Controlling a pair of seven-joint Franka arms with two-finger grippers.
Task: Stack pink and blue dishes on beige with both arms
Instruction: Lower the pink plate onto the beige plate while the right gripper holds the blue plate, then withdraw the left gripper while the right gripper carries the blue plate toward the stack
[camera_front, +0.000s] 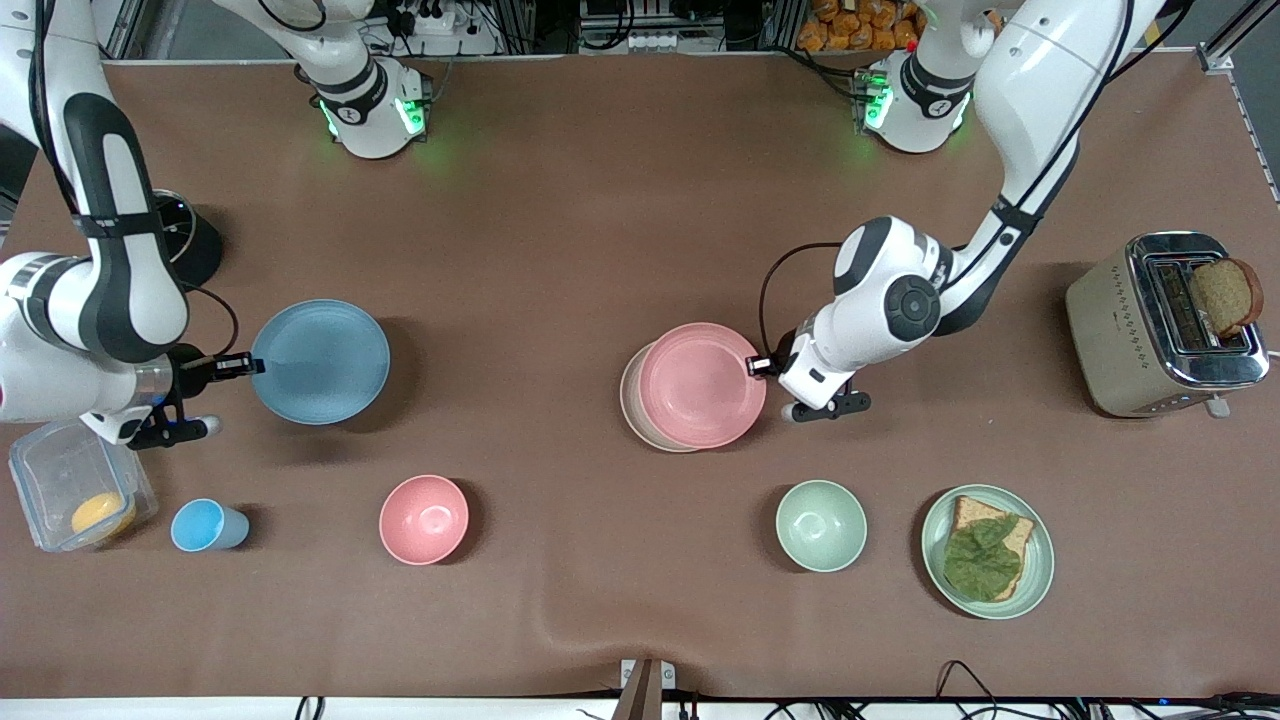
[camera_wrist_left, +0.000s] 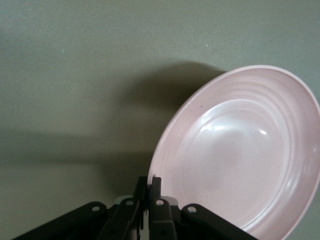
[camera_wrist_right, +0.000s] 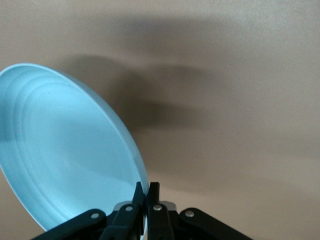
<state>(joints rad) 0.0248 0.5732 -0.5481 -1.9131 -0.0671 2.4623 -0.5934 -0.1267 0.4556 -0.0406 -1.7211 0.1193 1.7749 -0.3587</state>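
1. Gripping the pink plate (camera_front: 702, 384) by its rim, the left gripper (camera_front: 760, 366) has its fingers (camera_wrist_left: 155, 187) closed thin on the edge. Plate sits over the beige plate (camera_front: 630, 400), offset toward the left arm's end.
2. Right gripper (camera_front: 243, 366) fingers (camera_wrist_right: 138, 192) pinched on the blue plate (camera_front: 320, 361) rim; plate over the worktop (camera_front: 560, 250) at the right arm's end.
3. Round plates, no long axis; hollows face up.
4. Wrist views show the pinch on each rim; front view alone shows beige crescent, pink bowl (camera_front: 424, 519), blue cup (camera_front: 208, 525).
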